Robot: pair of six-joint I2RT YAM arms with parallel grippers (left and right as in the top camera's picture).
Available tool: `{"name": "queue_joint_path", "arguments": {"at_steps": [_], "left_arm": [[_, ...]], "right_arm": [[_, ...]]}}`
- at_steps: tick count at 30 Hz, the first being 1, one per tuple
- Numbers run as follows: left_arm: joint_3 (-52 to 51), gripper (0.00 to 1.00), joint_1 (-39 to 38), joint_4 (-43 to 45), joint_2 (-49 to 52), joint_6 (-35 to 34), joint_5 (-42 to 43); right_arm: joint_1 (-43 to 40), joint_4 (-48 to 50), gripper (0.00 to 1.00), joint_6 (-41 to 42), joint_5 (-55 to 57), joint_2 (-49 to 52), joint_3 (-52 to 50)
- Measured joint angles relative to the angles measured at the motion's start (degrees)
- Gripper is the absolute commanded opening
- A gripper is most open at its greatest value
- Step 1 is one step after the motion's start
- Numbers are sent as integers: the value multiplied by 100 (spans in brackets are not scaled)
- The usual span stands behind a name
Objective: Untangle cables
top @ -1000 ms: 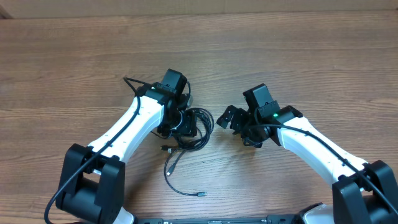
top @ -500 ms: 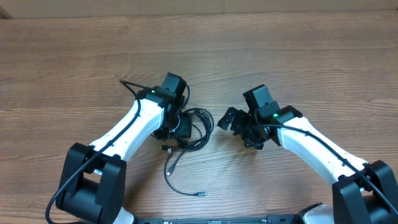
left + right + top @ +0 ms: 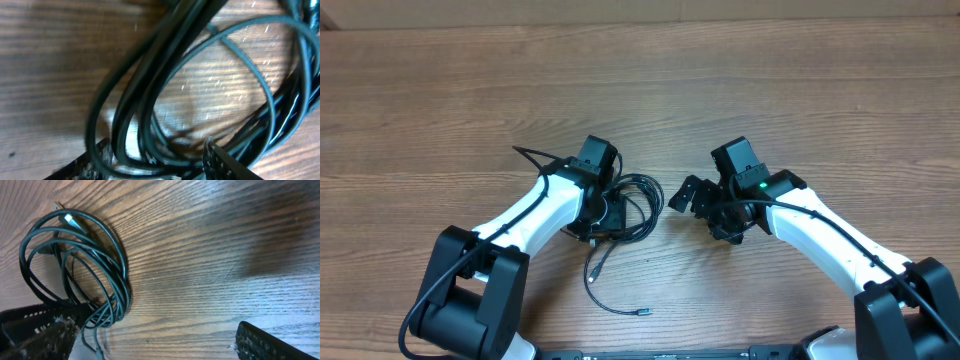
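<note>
1. Nearest the robot's base, a loose tail [image 3: 592, 282] runs out of the cables [image 3: 640, 205] toward the base and ends in a small plug [image 3: 642, 312], which lies free on the table [image 3: 800, 80].
2. The left gripper [image 3: 157, 160] stands about half open right over the coil. Several strands pass between its fingers [image 3: 220, 161], with wood showing beside them, so I judge it straddles them and is not pinching.
3. The coil is roundish, with no clear long axis, and only the tail gives a line to pull along. The left arm is much the nearer.
4. The right gripper [image 3: 150, 340] is spread wide and holds nothing. The coil lies off to its left, near but apart.
5. No container shows.
</note>
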Motion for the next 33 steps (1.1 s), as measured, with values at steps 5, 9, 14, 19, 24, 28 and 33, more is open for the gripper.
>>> {"name": "queue_joint_path", "arguments": {"at_steps": [5,9,14,19,24,28,33], "left_arm": [[-72,57,0,365,0,-11,-26],[-87,56,0,400,0,-13,-42],[-87,63,0,400,0,-13,-42],[-87,66,0,400,0,-13,-87],[-87,32,2,286,0,-37,-107],[-87,42,7,203,0,-11,-92],[-87,48,7,190,0,-35,79]], "right_arm": [[4,-179,100,2,-26,0,-4],[61,-195,100,0,-22,0,-4],[153,-177,100,-2,-17,0,-4],[177,-278,100,-2,42,0,-4],[177,-282,100,-7,278,0,-4],[177,-278,100,-20,455,0,-4],[179,-278,100,-151,584,0,-4]]}}
